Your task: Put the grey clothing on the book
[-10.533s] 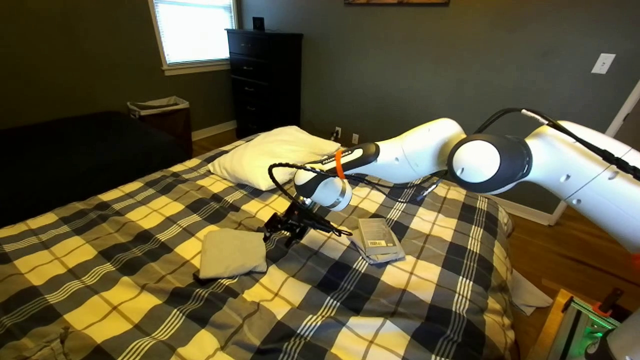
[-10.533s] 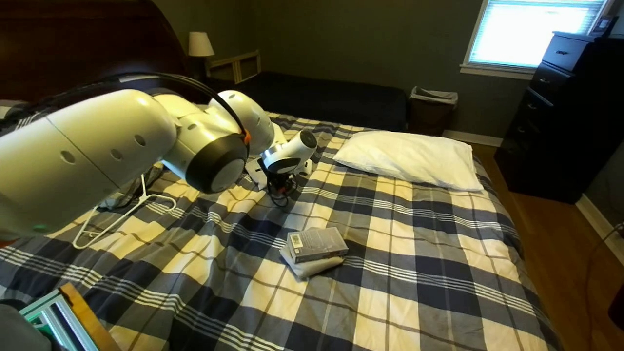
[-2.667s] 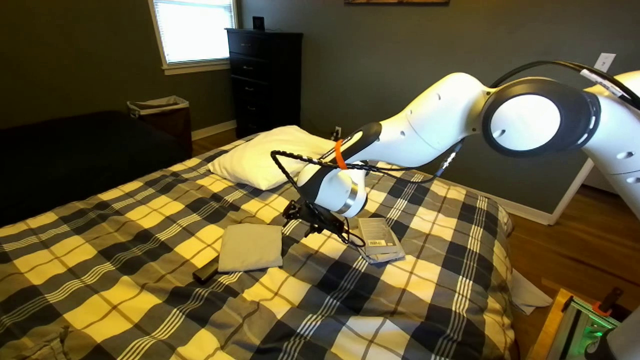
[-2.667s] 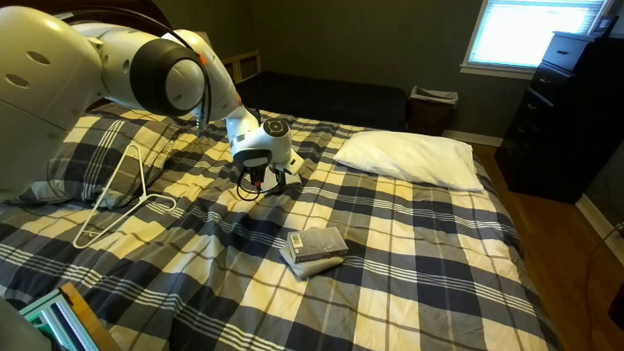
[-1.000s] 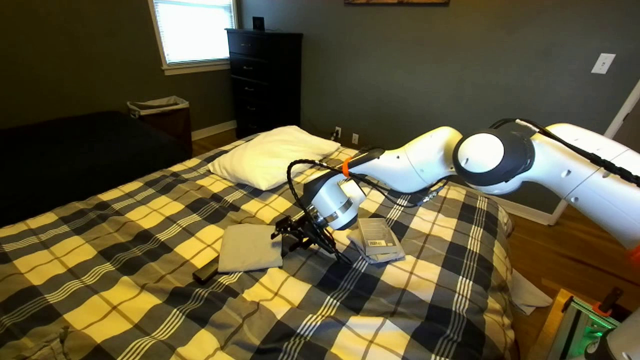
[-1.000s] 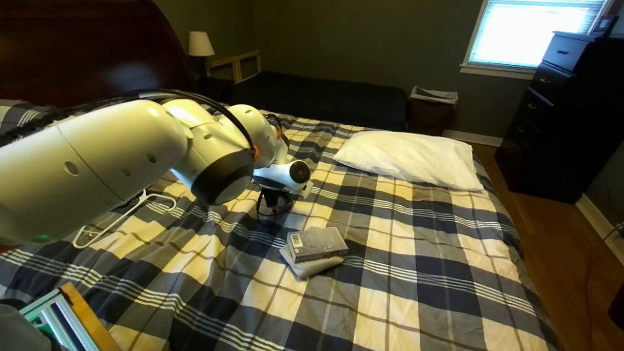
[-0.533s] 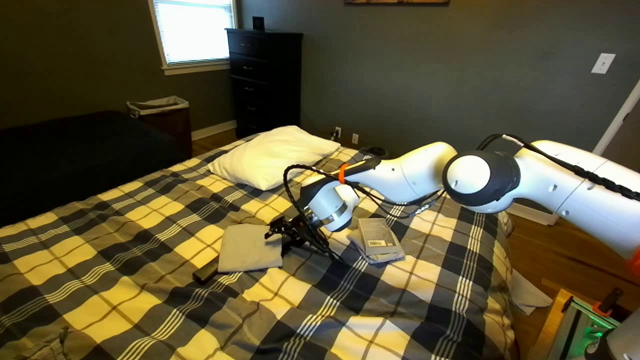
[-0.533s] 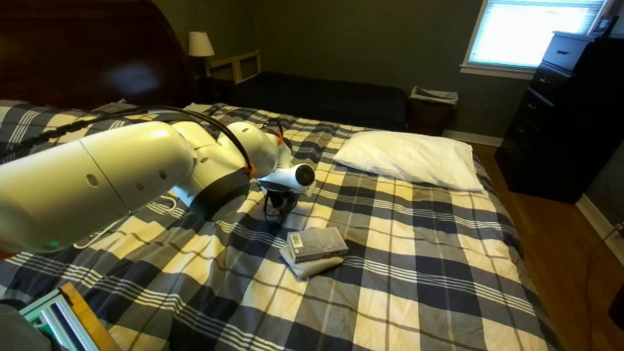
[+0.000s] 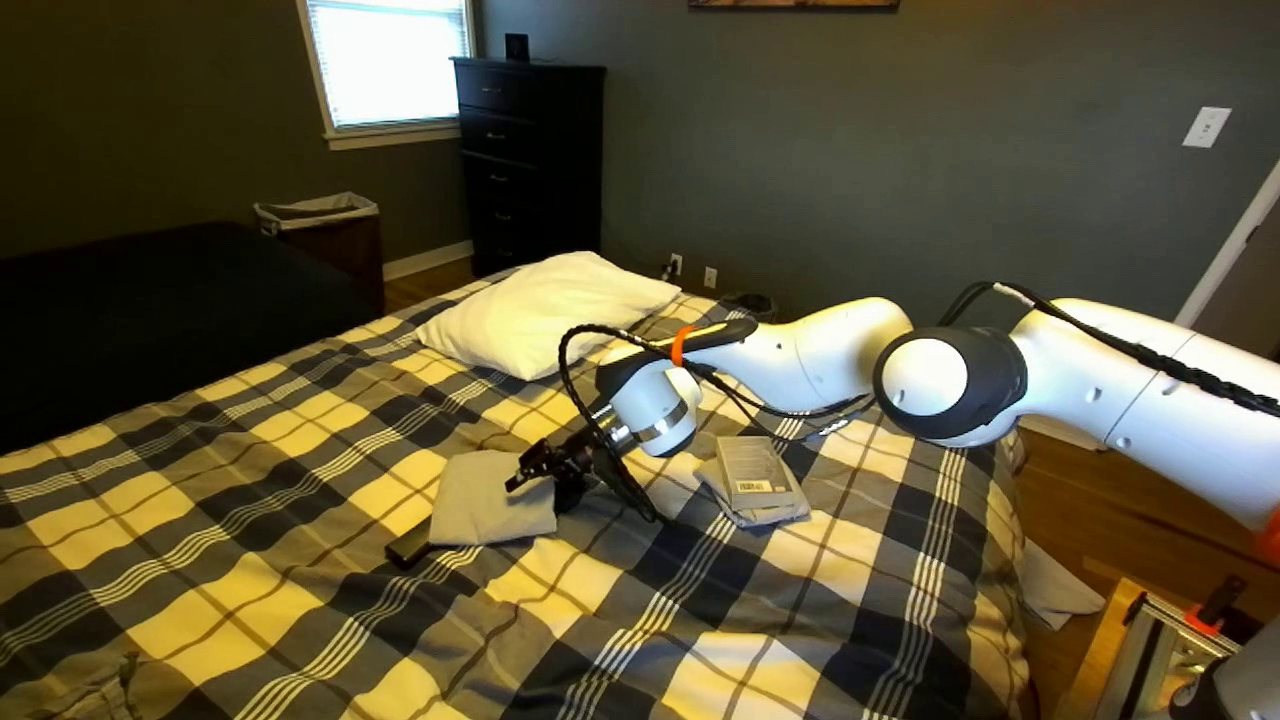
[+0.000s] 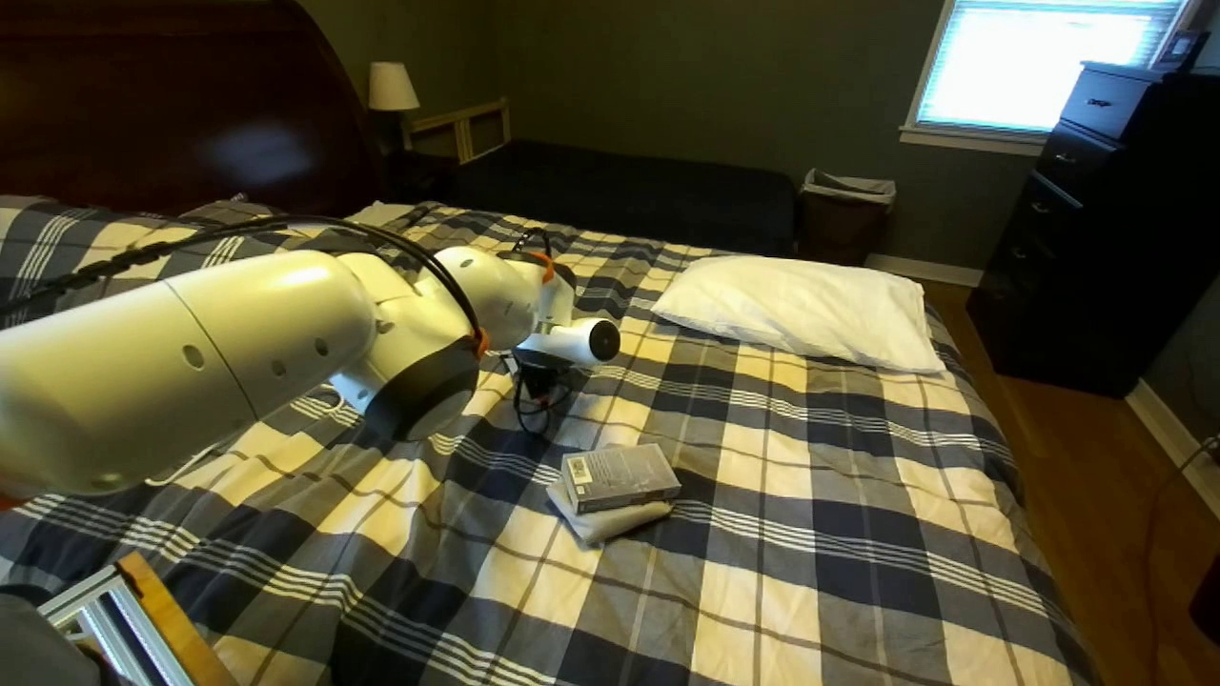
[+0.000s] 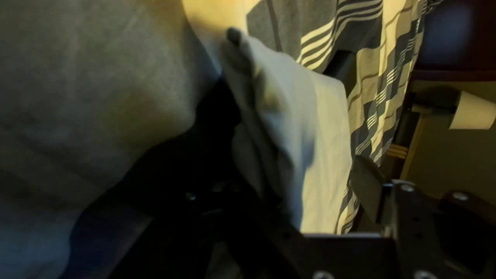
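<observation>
Tool (image 9: pixel 538 494) is at the nearest edge of the grey clothing (image 9: pixel 485 510), jaws wide apart. In the wrist view the clothing's layered folds sit in the gap, one finger (image 11: pixel 366 188) above; the lower one's in deep shadow, so under the edge or just shoving it, hard to say. Nothing clamped yet imo.

Just changed: vs. half a sec ago, tool's lower & further in, and the clothing has slid a bit w/ it, toward the dark oblong thing (image 9: pixel 408 546) at its far corner. For the task: approach prob. nearly done, grasp is the next call; push on and the clothing likely drifts or bunches instead of going b/w the jaws.

Farther off, book (image 10: pixel 624 474) lies flat on another folded pale cloth (image 10: pixel 615 522), well apart from the clothing, same spot as before, so carry + placing haven't begun. All this is on the plaid surface (image 9: pixel 300 620); white pillow (image 9: pixel 545 310) behind, hamper (image 9: pixel 340 250) past that.
</observation>
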Available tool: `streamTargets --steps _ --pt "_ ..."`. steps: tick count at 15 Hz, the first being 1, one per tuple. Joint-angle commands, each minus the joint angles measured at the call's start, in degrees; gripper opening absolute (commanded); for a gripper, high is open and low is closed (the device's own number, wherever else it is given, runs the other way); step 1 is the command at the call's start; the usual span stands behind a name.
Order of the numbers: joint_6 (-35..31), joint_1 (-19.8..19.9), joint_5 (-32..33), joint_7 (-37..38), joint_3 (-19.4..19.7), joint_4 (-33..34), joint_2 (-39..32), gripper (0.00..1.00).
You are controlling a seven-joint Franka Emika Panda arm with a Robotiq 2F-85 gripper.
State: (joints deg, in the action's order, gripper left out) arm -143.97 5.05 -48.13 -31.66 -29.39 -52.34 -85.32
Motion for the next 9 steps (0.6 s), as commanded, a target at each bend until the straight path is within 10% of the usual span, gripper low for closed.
streamTargets --steps 1,6,9 --pt "4.6 -0.7 -1.9 -0.2 1.6 1.0 0.1 0.34" --pt "8.0 -0.8 -3.3 -0.4 2.4 1.3 0.3 0.01" --pt "7.4 -1.6 -3.8 0.6 3.4 2.6 0.3 0.01"
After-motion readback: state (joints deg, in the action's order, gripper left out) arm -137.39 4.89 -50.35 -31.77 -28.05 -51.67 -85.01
